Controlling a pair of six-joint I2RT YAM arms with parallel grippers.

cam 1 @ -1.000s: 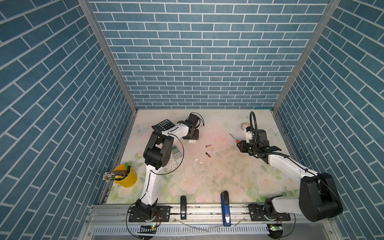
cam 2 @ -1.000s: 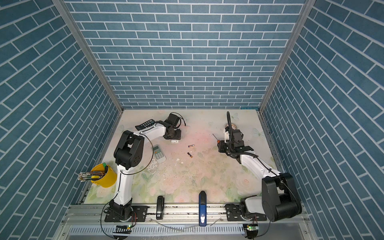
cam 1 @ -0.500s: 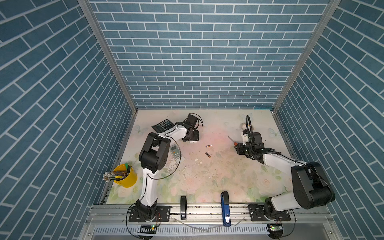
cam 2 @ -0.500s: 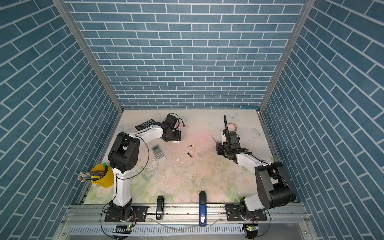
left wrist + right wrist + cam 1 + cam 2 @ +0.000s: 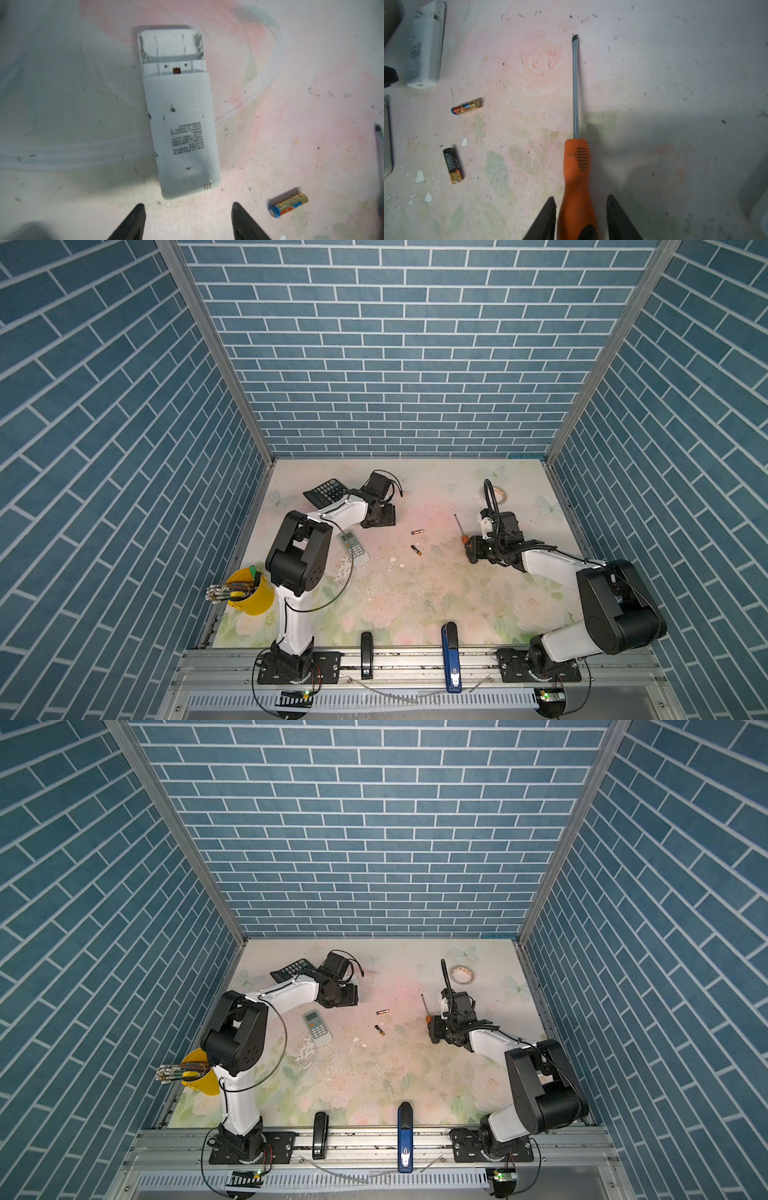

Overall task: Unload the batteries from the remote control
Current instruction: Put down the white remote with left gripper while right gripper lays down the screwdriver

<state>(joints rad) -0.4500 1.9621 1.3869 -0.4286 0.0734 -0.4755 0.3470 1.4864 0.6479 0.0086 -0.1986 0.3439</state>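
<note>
The white remote control (image 5: 178,116) lies back up on the mat, its battery bay uncovered and empty. My left gripper (image 5: 187,207) stands open just short of its end; in both top views this gripper (image 5: 380,518) (image 5: 345,997) hides the remote. Two batteries lie loose mid-table: a gold and blue one (image 5: 467,106) (image 5: 417,532) (image 5: 288,204) and a black and gold one (image 5: 453,165) (image 5: 415,550). My right gripper (image 5: 580,200) (image 5: 471,549) is open astride the orange screwdriver handle (image 5: 576,166), which rests on the mat with a gap at one finger.
A second, keypad-up remote (image 5: 352,545) lies by the left arm. A black calculator (image 5: 326,491) sits at the back left, a tape roll (image 5: 496,493) at the back right, and a yellow cup of brushes (image 5: 249,591) at the left edge. Black (image 5: 365,649) and blue (image 5: 451,645) staplers are at the front.
My right arm lowered and drew back toward the near side, and its jaws parted from the screwdriver handle. The left gripper opened a little more and rose and shifted a little.
</note>
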